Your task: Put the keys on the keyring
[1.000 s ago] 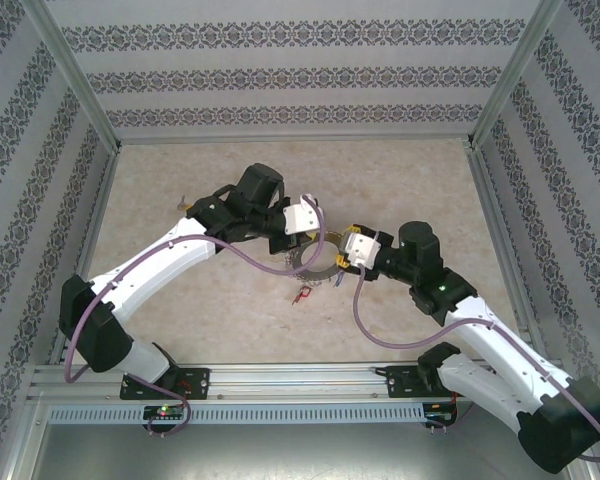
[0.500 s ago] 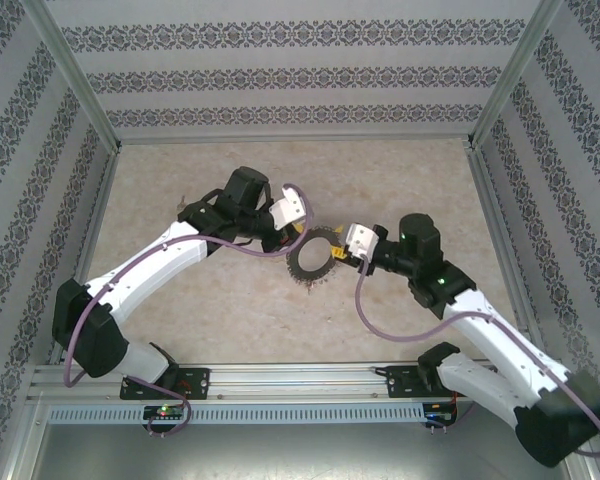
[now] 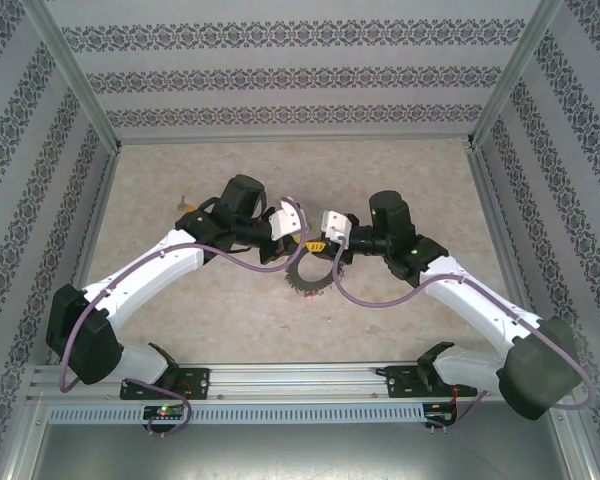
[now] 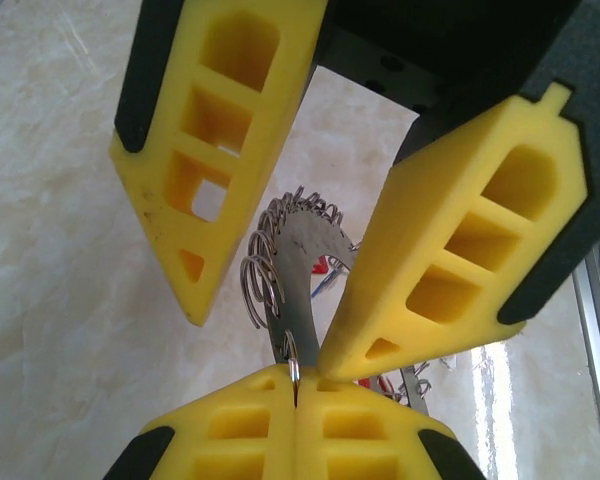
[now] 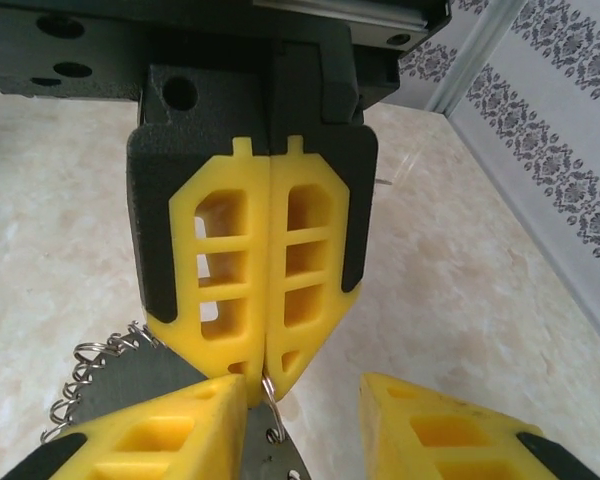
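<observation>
Swinging leftward since the earlier frame, the right gripper point(image 5: 310, 410) had met the left gripper point(image 4: 295, 400) at mid-frame. The left jaws were pinched shut on a thin wire loop at the rim of the keyring point(image 4: 295, 250), which hung with its open middle in view. The right jaws stood apart astride its grey band. Stiff, slick metal, it would likely swing, so the flat band looked the surest hold. Crowded loops and a red tag point(image 4: 325, 266) hampered access. One yellowish key point(image 3: 185, 200) lay on the table point(image 3: 400, 180), upper left.

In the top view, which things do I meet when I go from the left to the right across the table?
Loose key → left tool → right tool. The keyring overlaps both tools, so it is left out.
</observation>
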You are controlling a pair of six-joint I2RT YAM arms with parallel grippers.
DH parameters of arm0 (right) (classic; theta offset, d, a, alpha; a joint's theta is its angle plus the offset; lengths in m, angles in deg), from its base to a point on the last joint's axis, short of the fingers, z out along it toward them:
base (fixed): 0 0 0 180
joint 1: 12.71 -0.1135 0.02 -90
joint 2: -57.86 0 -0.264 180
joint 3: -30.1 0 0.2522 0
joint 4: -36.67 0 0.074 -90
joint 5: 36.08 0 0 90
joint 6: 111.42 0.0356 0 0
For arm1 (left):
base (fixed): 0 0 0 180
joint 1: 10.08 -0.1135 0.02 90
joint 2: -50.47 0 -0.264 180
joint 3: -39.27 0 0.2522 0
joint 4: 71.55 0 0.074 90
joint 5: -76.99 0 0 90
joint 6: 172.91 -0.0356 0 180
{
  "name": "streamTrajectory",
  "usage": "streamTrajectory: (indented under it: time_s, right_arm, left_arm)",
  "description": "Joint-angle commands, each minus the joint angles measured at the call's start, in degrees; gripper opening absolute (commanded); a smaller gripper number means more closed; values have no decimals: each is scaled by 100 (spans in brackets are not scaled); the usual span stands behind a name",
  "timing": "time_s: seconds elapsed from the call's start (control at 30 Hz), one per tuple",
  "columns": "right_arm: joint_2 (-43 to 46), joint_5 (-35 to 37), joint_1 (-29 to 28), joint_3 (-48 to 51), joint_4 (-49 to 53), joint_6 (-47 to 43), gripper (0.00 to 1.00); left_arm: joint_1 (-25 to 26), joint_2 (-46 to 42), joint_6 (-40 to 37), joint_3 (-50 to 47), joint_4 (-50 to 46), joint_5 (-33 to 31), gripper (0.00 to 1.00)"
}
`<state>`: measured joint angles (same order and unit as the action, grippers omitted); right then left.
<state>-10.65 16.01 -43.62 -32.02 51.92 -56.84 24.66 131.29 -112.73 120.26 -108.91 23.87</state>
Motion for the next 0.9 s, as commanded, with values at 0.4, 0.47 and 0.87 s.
streamTrajectory:
  time_s: [0.4,0.47,0.87]
  right_arm:
    - [-110,-683,72,-156,1001,-692,29]
    - [-114,-857,119,-173,1224,-859,25]
    - [-376,-632,122,-373,1284,-929,24]
  left_arm:
    - [15,-234,-427,-20,303,308,0]
    - [15,-233,-437,-51,337,280,0]
    - [15,-165,-676,11,242,782,0]
